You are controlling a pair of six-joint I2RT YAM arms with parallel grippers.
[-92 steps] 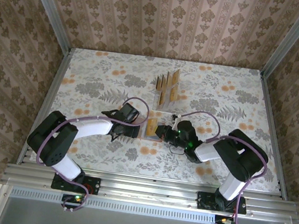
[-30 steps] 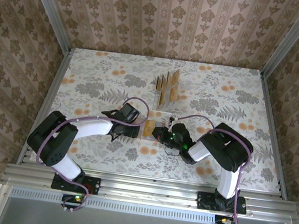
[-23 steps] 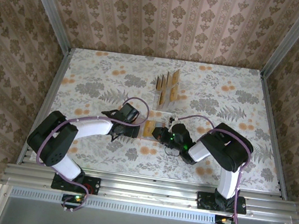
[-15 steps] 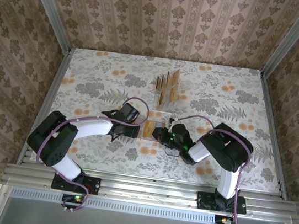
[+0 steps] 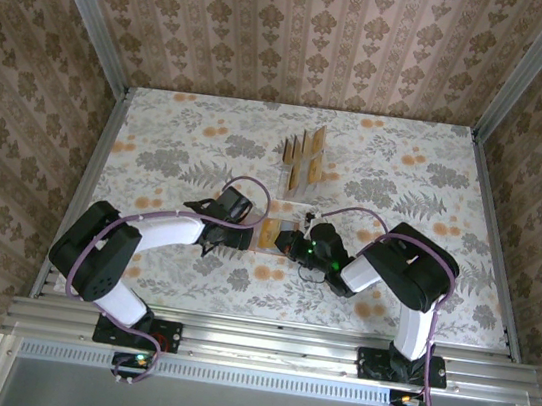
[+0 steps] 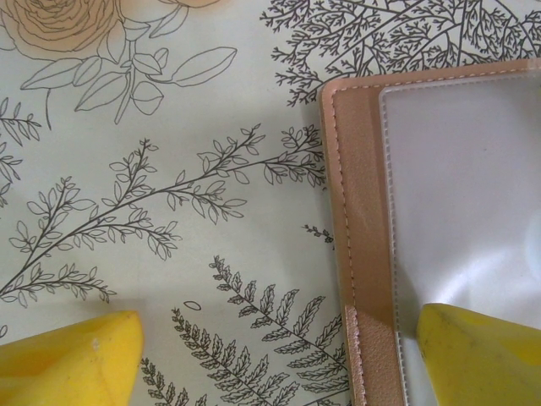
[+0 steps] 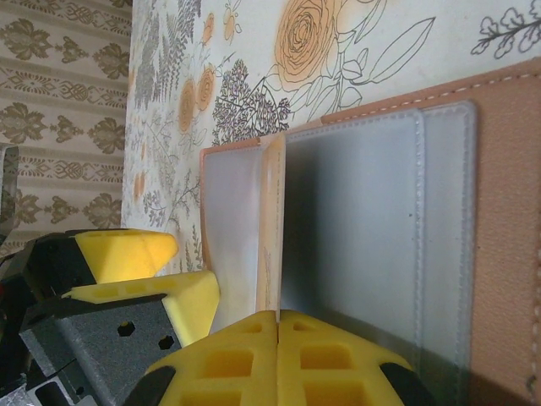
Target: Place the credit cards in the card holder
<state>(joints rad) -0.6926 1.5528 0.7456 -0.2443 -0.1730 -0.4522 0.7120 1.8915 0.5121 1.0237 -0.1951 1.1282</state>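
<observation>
The card holder (image 7: 507, 211) lay open and flat on the floral counter (image 5: 435, 186), its greyish clear pockets facing up. It sat toward the counter's front middle, between the tips of the two arms.

The right fingers (image 7: 237, 359) were pressed together directly over the holder, above the fold between two pockets. A thin tan strip ran out from their seam along that fold. This looked like a credit card (image 7: 270, 228) seen almost edge-on, clamped between them and standing on its edge. In the overhead view the same card (image 5: 269, 231) showed its golden face over the holder's left part, just beside the right arm's tip.

The left fingers (image 6: 76, 355) stood wide apart and held nothing. One pad was over bare counter and the other over a clear pocket. The holder's stitched leather border (image 6: 359, 211) and its corner lay between them. Whether that pad touched the pocket could not be told. The right wrist camera showed these fingers (image 7: 127, 249) just beside the outer edge of the holder's left pocket.

Other credit cards (image 5: 303, 157) stood on edge in a small group farther back on the counter, well apart from the holder and from both pairs of fingers.
</observation>
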